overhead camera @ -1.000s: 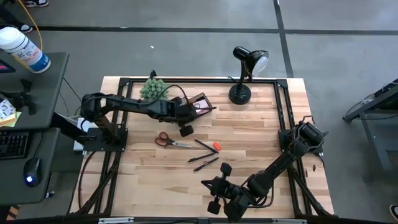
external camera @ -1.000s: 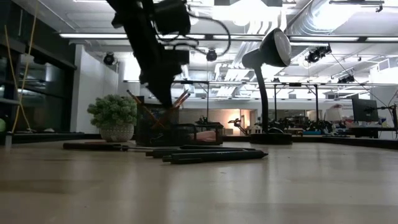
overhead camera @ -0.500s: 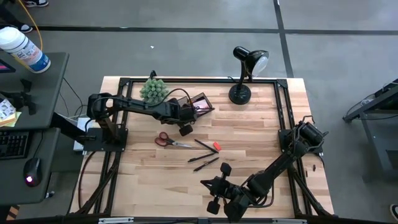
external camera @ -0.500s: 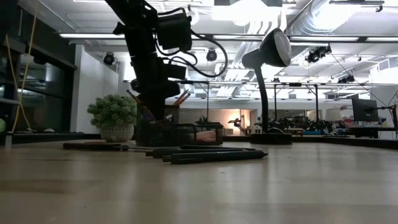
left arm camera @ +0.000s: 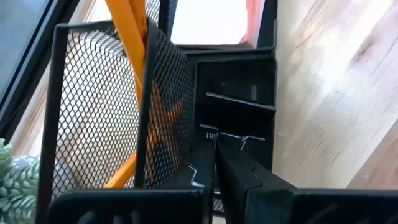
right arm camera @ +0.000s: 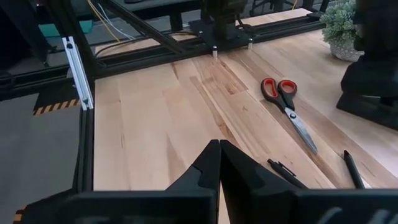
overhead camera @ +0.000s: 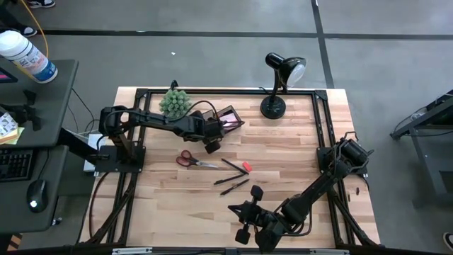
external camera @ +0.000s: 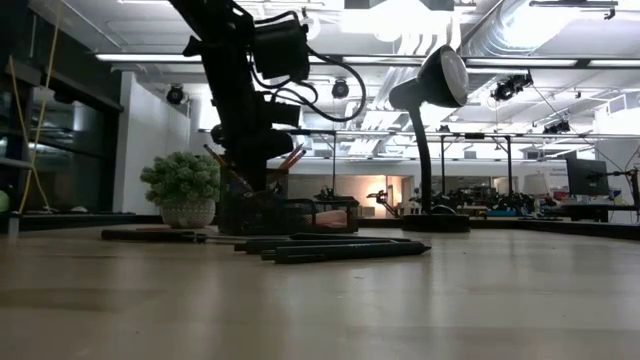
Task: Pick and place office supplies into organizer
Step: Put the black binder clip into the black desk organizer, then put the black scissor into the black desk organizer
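The left gripper (left arm camera: 217,171), fingers pressed together on a small black binder clip (left arm camera: 239,106), hangs over the black mesh organizer (overhead camera: 225,117) — release it squarely inside that narrow compartment.

black desk lamp (overhead camera: 282,83) at table's far edge (upright), small green plant (overhead camera: 175,103), wooden table (overhead camera: 290,149)

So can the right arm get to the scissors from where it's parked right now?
Probably yes. The right gripper sits shut at the table's near edge, and the scissors lie flat on open wood with nothing stacked on them. Three black pens lie between, low enough to pass over. The left gripper is over the organizer.
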### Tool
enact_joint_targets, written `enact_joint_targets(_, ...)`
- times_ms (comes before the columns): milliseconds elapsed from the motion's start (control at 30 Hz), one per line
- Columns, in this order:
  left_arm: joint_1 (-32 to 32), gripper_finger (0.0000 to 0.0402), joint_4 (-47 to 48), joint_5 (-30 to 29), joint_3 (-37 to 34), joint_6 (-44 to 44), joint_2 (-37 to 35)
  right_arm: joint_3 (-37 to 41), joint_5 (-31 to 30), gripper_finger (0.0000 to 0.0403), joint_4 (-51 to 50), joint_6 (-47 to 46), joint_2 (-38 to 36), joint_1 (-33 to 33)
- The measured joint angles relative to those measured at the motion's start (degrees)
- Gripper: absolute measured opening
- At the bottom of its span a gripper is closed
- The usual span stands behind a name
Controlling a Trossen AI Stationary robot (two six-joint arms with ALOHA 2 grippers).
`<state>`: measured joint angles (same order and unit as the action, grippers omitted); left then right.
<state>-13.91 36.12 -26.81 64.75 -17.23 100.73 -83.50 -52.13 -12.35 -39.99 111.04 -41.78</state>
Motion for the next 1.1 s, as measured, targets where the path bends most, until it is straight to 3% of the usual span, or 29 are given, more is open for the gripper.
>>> enact_joint_targets(367,0.00,0.0005,-4.37,2.01,0.00,3.61,0.00,0.00,0.17,0.0004,0.25,-0.02,0.00,0.00)
enact_joint_targets(767,0.00,0.0096,-5.55,1.00,0.00,4.17,0.00,0.00,0.94,0.0002,0.23,0.98,0.00,0.00)
enact_joint_targets(1100,0.93,0.0112,-3.04,11.87,0.00,19.29,-1.05,0.00,1.20,0.0001,-2.16,1.60,0.00,-1.49)
